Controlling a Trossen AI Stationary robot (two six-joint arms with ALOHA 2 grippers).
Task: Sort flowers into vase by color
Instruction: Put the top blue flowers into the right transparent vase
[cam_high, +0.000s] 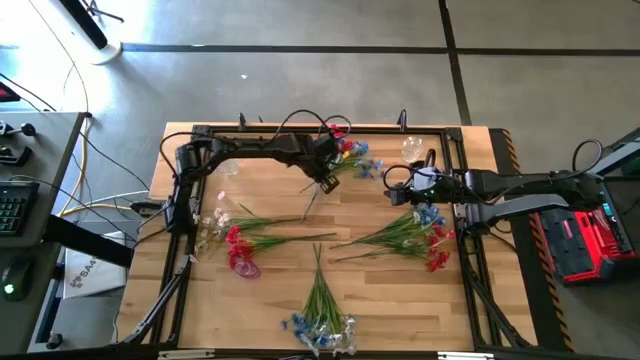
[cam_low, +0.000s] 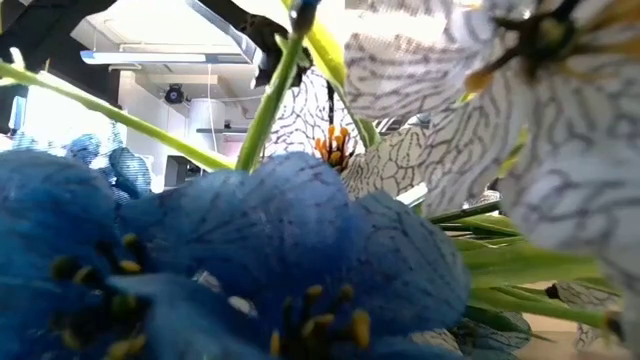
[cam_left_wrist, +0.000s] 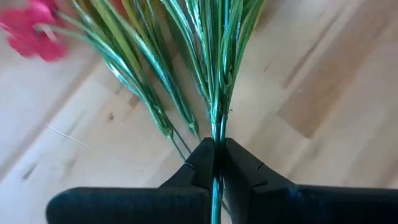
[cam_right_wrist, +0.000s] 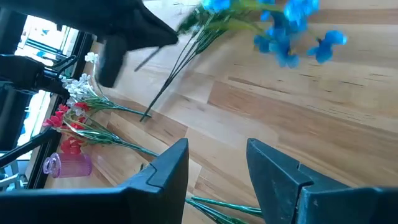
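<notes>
My left gripper (cam_high: 326, 183) (cam_left_wrist: 216, 149) hangs over the table's far middle, shut on a flower sprig (cam_right_wrist: 186, 43) with blue (cam_right_wrist: 292, 31) and red (cam_high: 347, 148) blossoms. My right gripper (cam_high: 392, 187) (cam_right_wrist: 217, 162) waits open just to its right, with nothing between its fingers. More flowers lie flat on the wood: white and red ones (cam_high: 225, 228) at the left, a blue and red bunch (cam_high: 415, 232) at the right, and a blue and white bunch (cam_high: 320, 325) at the near edge. A pink vase (cam_high: 245, 266) stands upright. My left gripper pinches a thin green stem (cam_left_wrist: 216, 134) between its two fingers, just below where the leaves fan out. The fingers come steeply from above and lie across the stem. Blossoms point toward the far right; the bare stem ends (cam_right_wrist: 146, 115) trail low, and I cannot tell if they touch the wood.
A clear glass vase (cam_high: 410, 148) stands at the far edge, right of the held blossoms. A dark frame (cam_high: 455, 180) rims the table. Blue (cam_low: 200, 260) and white (cam_low: 520, 120) blossoms right before the lens block the low view. Bare wood (cam_high: 330, 215) lies in the middle.
</notes>
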